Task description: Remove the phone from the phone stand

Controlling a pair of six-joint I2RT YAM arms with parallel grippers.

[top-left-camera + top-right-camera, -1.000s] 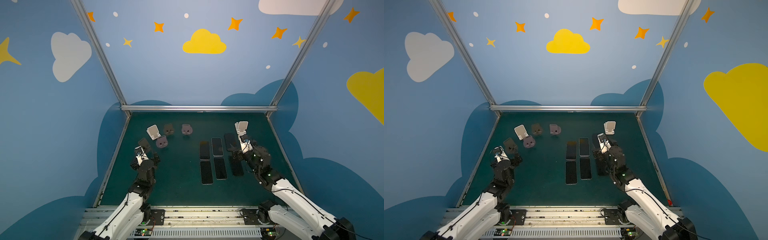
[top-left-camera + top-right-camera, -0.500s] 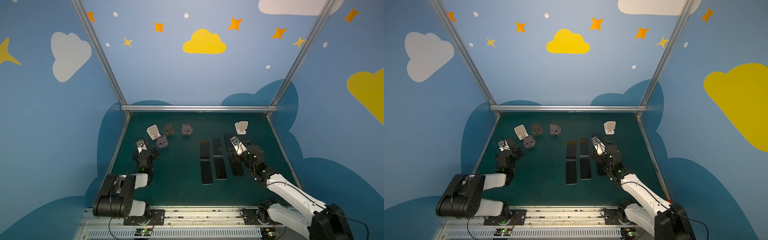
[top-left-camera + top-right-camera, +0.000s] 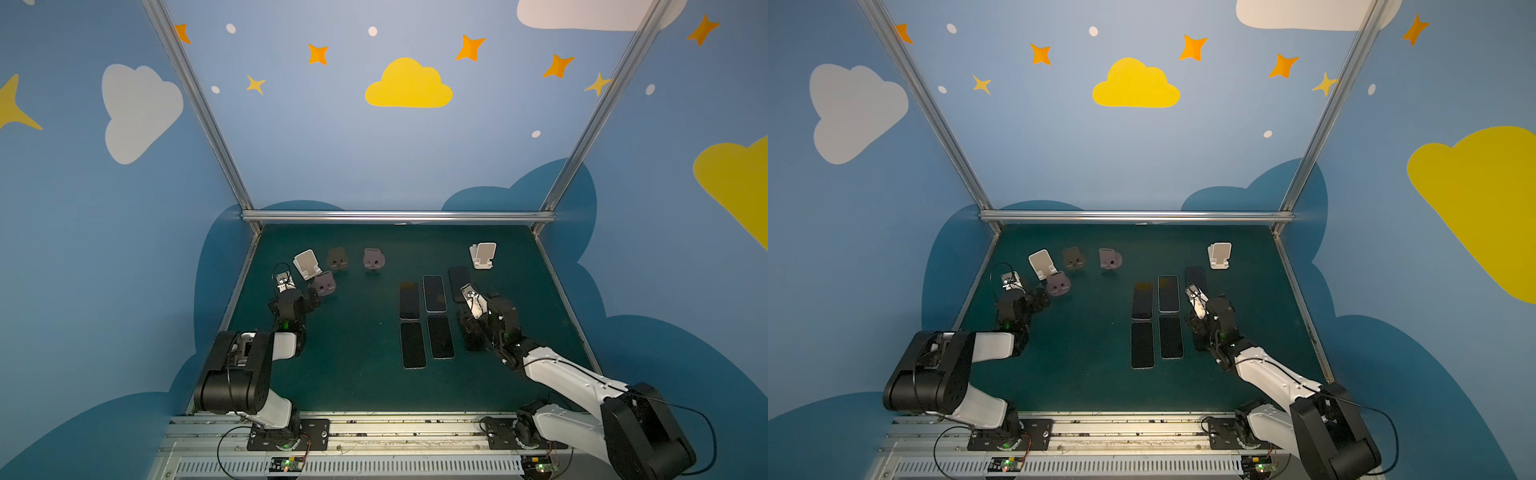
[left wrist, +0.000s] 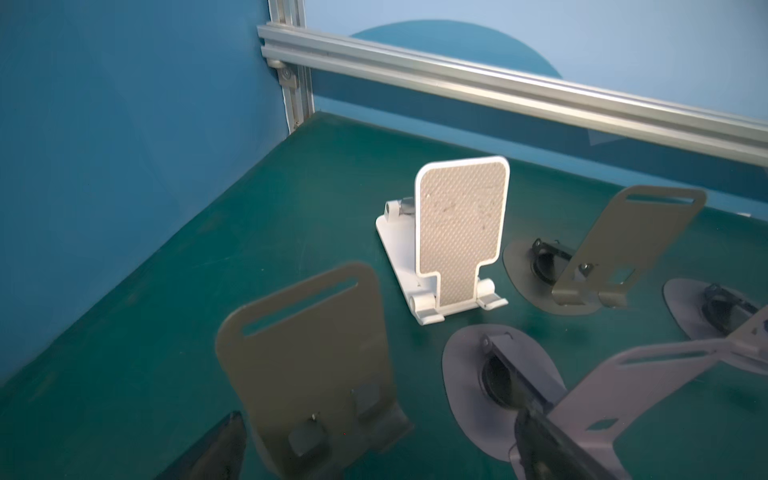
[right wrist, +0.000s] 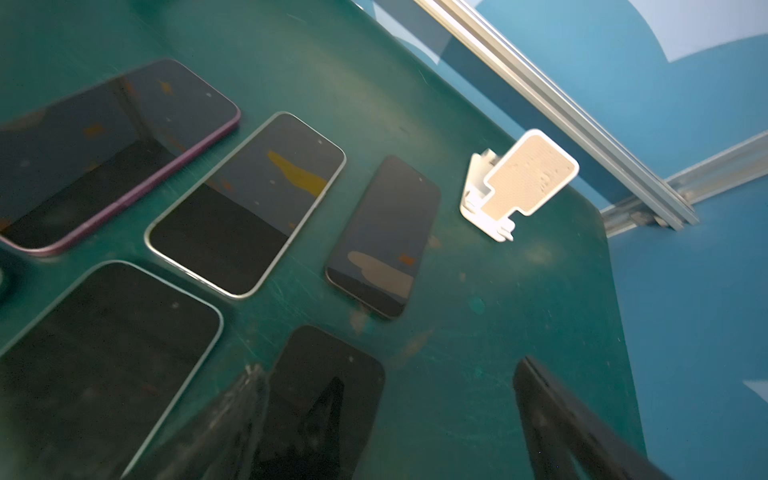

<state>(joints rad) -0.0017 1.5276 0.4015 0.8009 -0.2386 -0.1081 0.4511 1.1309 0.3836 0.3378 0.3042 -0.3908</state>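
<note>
**Phones flat on the mat, stands bare, both grippers open**

In both top views the phones lie face up on the green mat (image 3: 353, 374), right of centre in the frame, and none rests on a stand. Four form a two-by-two block. The purple-cased phone (image 3: 409, 300) and the silver-rimmed phone (image 3: 434, 293) make the upper row, and the left black phone (image 3: 412, 345) and the right black phone (image 3: 440, 336) make the lower one. A fifth phone (image 3: 458, 276) lies just right of the silver-rimmed one, below the right white stand (image 3: 483, 254). A sixth phone (image 5: 324, 399) lies under the right arm and is mostly hidden in the top views.

The right gripper (image 5: 388, 365) hangs low over that sixth phone. Its jaws stand wide apart and grip nothing; between its fingers (image 5: 552, 419) only screen and mat show.

At left of centre, the left gripper (image 4: 379, 415) sits among the stands, its jaws spread fully and clamped on nothing. Its wrist view shows an olive stand (image 4: 307, 353) upright in the gap between the blurred fingers (image 4: 216, 449). Whether either finger touches it I cannot tell. Beyond it stand the left white stand (image 4: 461, 232) and a brown stand (image 4: 631, 241). A near purple stand (image 4: 490, 365) sits just beside one finger. A far purple stand (image 3: 374, 259) stands further right. Every backrest is bare.
</note>
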